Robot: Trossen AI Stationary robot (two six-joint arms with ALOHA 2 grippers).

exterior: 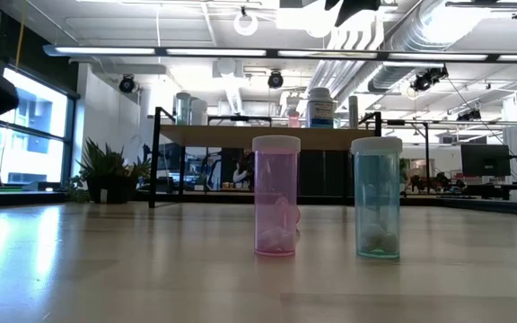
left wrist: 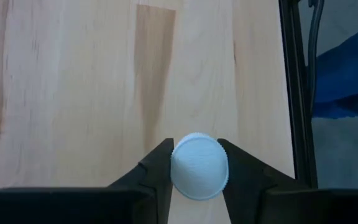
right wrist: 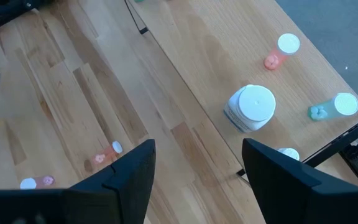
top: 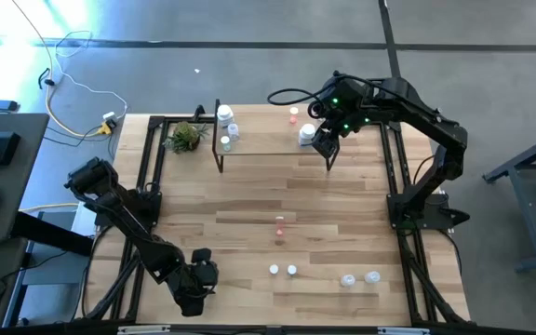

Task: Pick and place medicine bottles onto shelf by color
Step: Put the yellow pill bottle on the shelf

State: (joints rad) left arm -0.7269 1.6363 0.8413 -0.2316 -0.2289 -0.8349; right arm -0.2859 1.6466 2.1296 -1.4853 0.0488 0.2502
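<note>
My left gripper point(left wrist: 199, 180) is near the table's front left corner point(top: 200, 272), shut on a small bottle with a white ribbed cap point(left wrist: 199, 167); the bottle's body is hidden under the cap. My right gripper point(right wrist: 197, 180) hangs open above the right end of the shelf point(top: 268, 149), touching nothing. On the shelf stand a large white bottle point(right wrist: 252, 107), a pink one point(right wrist: 281, 50) and a green one point(right wrist: 334, 107), with more white ones at its left end point(top: 227, 128). A pink bottle point(exterior: 276, 208) and a green one point(exterior: 377, 211) stand on the table. My left gripper pinches the white cap by its ribbed rim point(left wrist: 174, 167), one finger on each side. The fingers come slanting down from the table's near left. The cap faces up, so the bottle is upright; whether its base is on the table I cannot tell.
A small green plant point(top: 186, 137) sits left of the shelf. Several white-capped bottles stand near the front edge point(top: 283, 271) and front right point(top: 360, 277), and a pink one lies on its side mid-table point(top: 279, 225). A black frame point(top: 147, 167) borders the table's sides.
</note>
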